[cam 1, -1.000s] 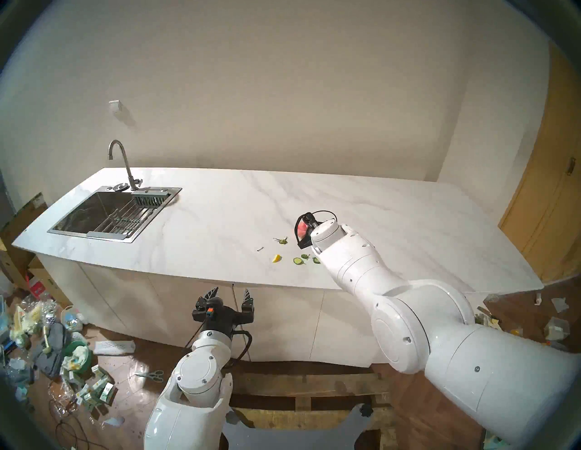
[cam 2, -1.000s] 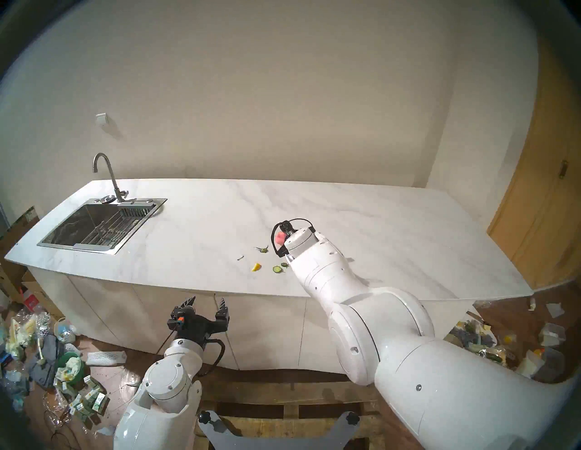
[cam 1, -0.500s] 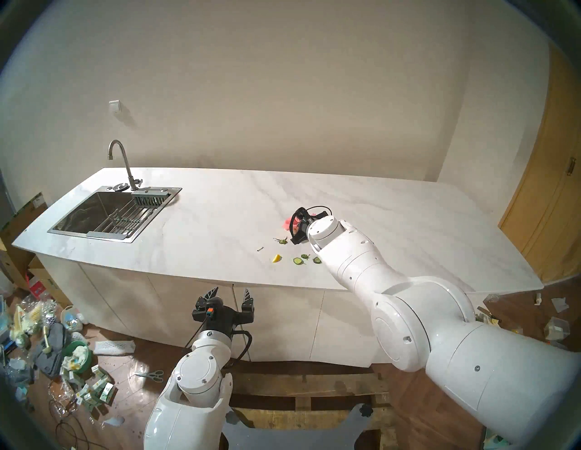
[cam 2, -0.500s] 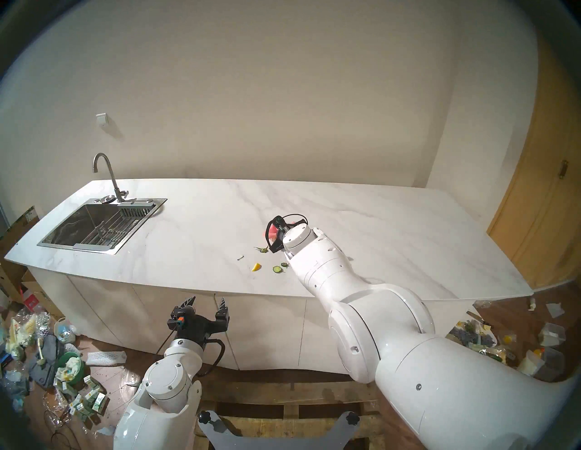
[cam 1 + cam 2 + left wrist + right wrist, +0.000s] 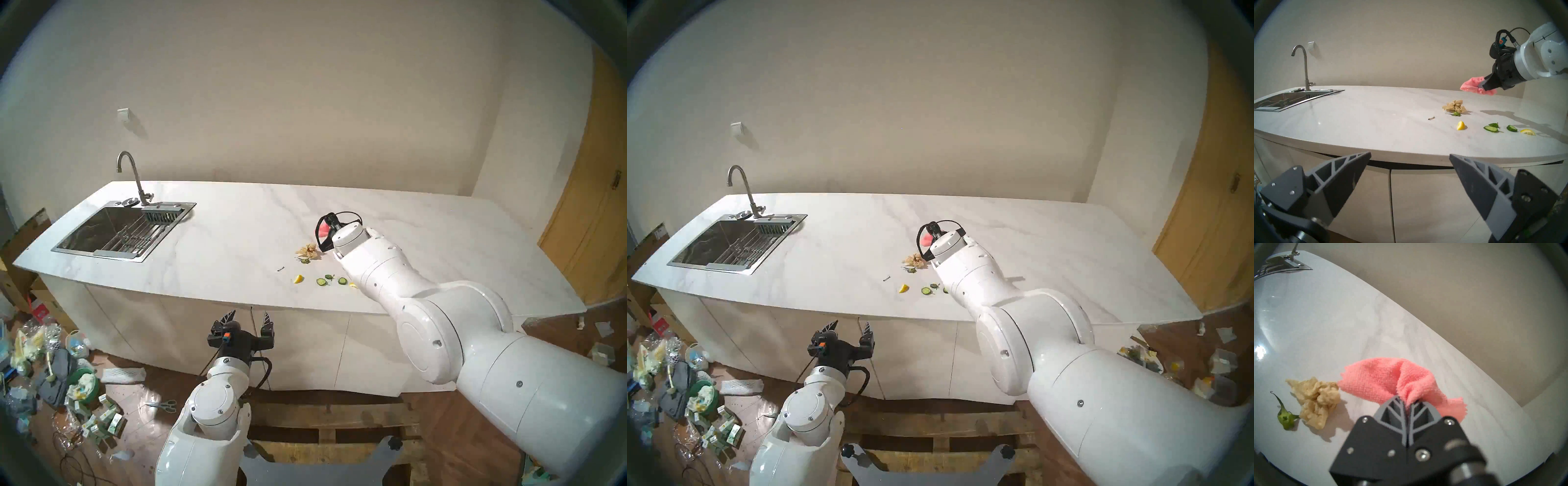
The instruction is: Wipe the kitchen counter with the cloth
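The white marble-look kitchen counter (image 5: pixel 237 234) fills the middle of the head views. My right gripper (image 5: pixel 1406 400) is shut on the salmon-pink cloth (image 5: pixel 1388 378), pinching a bunched fold. It holds the cloth (image 5: pixel 323 230) a little above the counter, just behind and to the right of a beige papery wad (image 5: pixel 308 251). The left wrist view shows the cloth (image 5: pixel 1473 85) hanging from the right gripper (image 5: pixel 1482 84), clear of the surface. My left gripper (image 5: pixel 249 315) is open and empty, below the counter's front edge, facing the cabinet fronts.
Food scraps lie near the front edge: a green stem (image 5: pixel 304 260), a lemon wedge (image 5: pixel 298 279), cucumber slices (image 5: pixel 320 281), a second lemon piece (image 5: pixel 1527 132) and a small dark bit (image 5: pixel 280 269). The steel sink (image 5: pixel 112 230) and faucet (image 5: pixel 130 173) are far left.
My right gripper has moved back and up with the cloth, off the counter. The beige wad and a second lemon piece now show. The left arm has not moved.
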